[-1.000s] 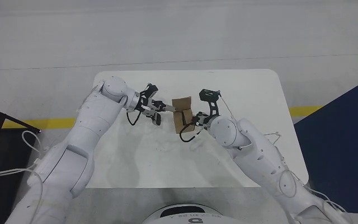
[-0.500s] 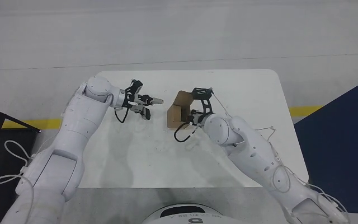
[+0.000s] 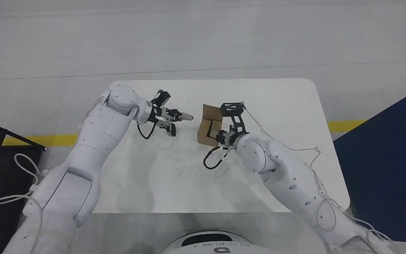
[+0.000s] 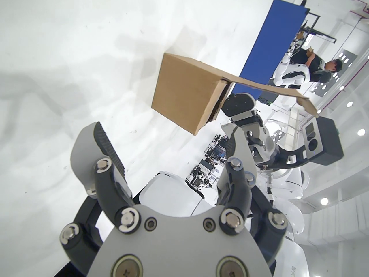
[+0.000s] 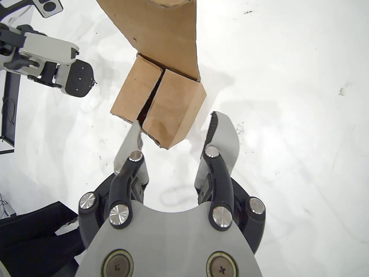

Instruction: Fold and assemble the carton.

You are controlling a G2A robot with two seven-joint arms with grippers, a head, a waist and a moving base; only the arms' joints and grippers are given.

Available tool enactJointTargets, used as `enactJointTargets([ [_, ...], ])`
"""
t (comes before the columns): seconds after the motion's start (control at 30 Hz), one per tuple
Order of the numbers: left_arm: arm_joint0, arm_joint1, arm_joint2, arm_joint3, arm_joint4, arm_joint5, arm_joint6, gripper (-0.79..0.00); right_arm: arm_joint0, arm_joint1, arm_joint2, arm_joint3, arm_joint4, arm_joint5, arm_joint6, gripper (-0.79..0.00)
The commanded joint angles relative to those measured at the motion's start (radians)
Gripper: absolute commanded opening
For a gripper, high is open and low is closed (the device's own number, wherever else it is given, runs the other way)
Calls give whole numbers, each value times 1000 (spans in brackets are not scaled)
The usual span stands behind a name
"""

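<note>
Right pincer (image 5: 174,122) spread wide at the brown carton (image 5: 161,99): two flaps meet closed, one long flap stands open; left pincer (image 4: 165,129) wide, apart.

A: Where's the top view?
B: High above the arms, looking down over the whole table (image 3: 285,101).
A: The wrist views?
B: Close behind the left gripper (image 4: 165,134) and right gripper (image 5: 175,121), facing the carton (image 3: 208,127) from opposite sides. All share it.

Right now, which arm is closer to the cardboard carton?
The right arm. Its jaws stand open right at the carton, one corner between them. The left arm hangs off to one side, jaws open, bare table between it and the carton.
</note>
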Motion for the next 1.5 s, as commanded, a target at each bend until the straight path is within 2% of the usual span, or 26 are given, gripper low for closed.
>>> enactJointTargets([
  [0.0, -14, -12, 10, 24, -17, -2, 12, 0, -22, 3, 24, -20, 13, -6, -4, -92],
  [0.13, -49, -32, 19, 87, -33, 3, 63, 0, -62, 13, 49, -53, 4, -49, 24, -68],
  [0.23, -78, -48, 27, 129, -41, 3, 101, 0, -82, 15, 68, -69, -1, -59, 2, -6],
  [0.3, -95, -61, 30, 149, -55, 4, 119, 0, -94, 14, 77, -84, 12, -55, -23, -28],
  [0.4, -123, -86, 53, 163, -60, 3, 130, 0, -118, 16, 90, -103, 24, -79, -23, -3],
  [0.57, -166, -136, 96, 193, -79, -14, 96, 0, -152, 20, 44, -84, -64, -134, 5, -28],
  [0.7, -184, -162, 121, 246, -77, -39, 47, 0, -146, 14, 4, -55, -133, -122, -21, -65],
  [0.8, -191, -174, 139, 279, -58, -68, 11, 0, -131, 4, -16, -27, -170, -87, -63, -52],
  [1.0, -195, -191, 165, 304, -23, -95, -61, 0, -101, -14, -22, 31, -180, -29, -126, -95],
  [1.03, -195, -193, 170, 306, -16, -93, -65, 0, -101, -16, -14, 25, -138, -34, -113, -108],
  [1.07, -195, -195, 174, 306, -9, -91, -69, 0, -100, -17, -8, 22, -123, -43, -106, -179],
  [1.1, -194, -199, 179, 308, -2, -87, -71, 0, -103, -15, -4, 17, -115, -65, -85, -172],
  [1.13, -194, -202, 185, 308, 9, -82, -71, 0, -109, -12, 2, 5, -101, -93, -52, -129],
  [1.23, -190, -216, 203, 305, 33, -73, -63, 0, -145, 2, 57, -67, -57, -163, 34, -126],
  [1.33, -188, -228, 209, 312, 33, -70, -60, 0, -185, 14, 128, -128, -30, -183, 45, -43],
  [1.4, -189, -235, 211, 319, 34, -73, -60, 0, -206, 18, 167, -154, -38, -176, 13, -12],
  [1.43, -189, -238, 213, 325, 36, -73, -60, 0, -215, 19, 178, -160, -39, -172, -1, -18],
  [1.47, -189, -240, 215, 327, 41, -74, -60, 0, -219, 20, 183, -162, -34, -173, -3, -92],
])
